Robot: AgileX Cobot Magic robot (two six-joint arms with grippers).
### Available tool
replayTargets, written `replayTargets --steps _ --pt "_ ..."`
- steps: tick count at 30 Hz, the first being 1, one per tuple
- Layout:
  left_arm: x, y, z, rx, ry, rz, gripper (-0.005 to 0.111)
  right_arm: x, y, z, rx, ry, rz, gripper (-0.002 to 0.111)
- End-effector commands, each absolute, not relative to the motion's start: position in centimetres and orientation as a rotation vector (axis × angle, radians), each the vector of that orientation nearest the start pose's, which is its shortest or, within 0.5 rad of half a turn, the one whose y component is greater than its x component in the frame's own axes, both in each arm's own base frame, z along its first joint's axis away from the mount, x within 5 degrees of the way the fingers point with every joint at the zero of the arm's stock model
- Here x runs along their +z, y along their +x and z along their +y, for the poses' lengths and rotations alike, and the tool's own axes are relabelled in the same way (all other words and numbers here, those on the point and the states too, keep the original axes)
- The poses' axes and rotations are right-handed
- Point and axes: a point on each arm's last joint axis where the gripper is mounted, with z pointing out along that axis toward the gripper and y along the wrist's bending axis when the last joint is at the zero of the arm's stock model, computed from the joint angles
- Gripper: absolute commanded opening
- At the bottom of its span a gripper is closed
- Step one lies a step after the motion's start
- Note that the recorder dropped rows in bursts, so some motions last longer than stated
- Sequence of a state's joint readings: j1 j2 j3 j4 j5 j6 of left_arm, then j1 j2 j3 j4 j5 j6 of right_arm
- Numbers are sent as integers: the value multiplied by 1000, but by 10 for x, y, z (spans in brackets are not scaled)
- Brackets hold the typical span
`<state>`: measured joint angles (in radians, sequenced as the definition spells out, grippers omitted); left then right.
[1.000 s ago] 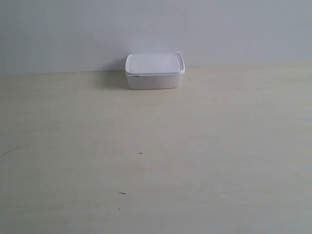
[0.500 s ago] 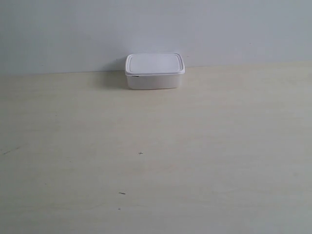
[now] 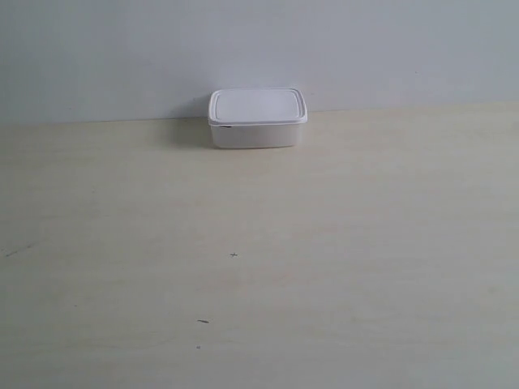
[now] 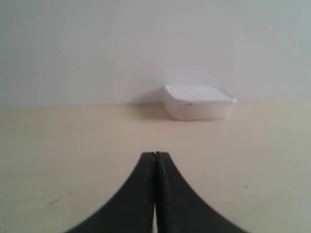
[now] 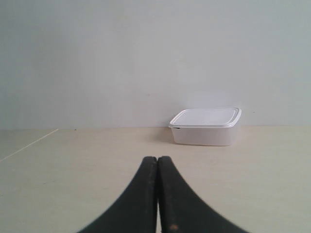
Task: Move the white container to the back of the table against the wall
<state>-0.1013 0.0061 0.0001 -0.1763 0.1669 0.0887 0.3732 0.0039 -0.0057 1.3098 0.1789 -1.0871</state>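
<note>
The small rectangular white plastic container [image 3: 258, 134] (white lid [image 3: 258, 105] fitted) rests on the pale beige wood-grain table [image 3: 340, 243], against the plain grey-blue wall [image 3: 259, 49]. Placement appears complete. The left gripper [image 4: 155, 155] and right gripper [image 5: 157, 158] are closed and empty, well apart from the wall.
</note>
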Motion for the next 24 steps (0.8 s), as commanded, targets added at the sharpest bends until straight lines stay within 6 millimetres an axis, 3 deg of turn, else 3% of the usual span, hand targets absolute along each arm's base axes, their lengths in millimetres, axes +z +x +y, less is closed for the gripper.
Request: replayTargets --steps 1,8,24 --pt "186 54 -10 -125 114 1783 0 209 46 35 594 -263 1539 0" --pt "180 53 -4 -3 109 1848 0 209 46 35 594 -263 1539 0" --pt "181 52 9 112 -173 1838 0 209 46 35 594 -263 1539 0"
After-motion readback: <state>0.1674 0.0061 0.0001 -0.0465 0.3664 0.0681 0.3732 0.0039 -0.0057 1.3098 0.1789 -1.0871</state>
